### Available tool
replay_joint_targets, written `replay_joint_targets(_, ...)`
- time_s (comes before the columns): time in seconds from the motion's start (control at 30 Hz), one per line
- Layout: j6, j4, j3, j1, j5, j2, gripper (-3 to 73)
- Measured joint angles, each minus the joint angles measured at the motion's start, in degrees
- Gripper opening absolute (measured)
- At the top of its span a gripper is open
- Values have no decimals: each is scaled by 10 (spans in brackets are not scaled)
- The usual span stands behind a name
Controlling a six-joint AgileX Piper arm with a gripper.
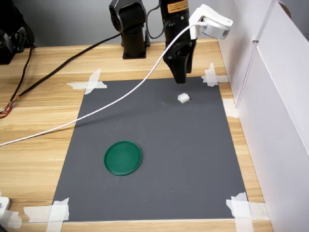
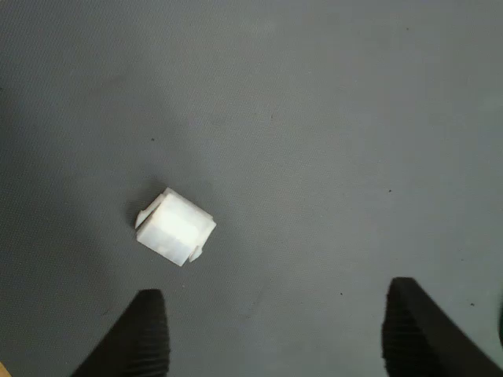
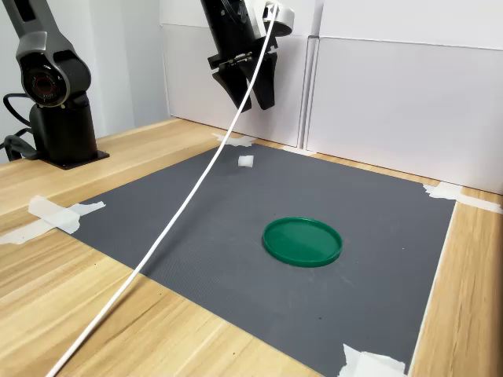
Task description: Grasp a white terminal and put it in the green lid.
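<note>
The single arm is seen reaching down from the top centre of the first exterior view, with the gripper (image 1: 179, 77) pointed pretty much straight down and held above the surface. In the wrist view the two dark fingertips (image 2: 149, 330) are spread wide apart, nothing gripped between them.

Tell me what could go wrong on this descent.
1. The terminal sits off-centre, near one finger of the open gripper; that finger may land on it or knock it away.
2. It lies skewed to the fingers, so it could twist out.
3. The white cable hangs near the gripper.
</note>
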Motion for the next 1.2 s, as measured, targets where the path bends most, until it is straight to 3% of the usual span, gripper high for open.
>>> replay_joint_targets(0.4,-10,17,0,0,8,73,700)
replay_joint_targets(0.6,-63,48,-1,0,6,103,700)
replay_joint_targets(1.2,-82,52,-5,0,-3,179,693)
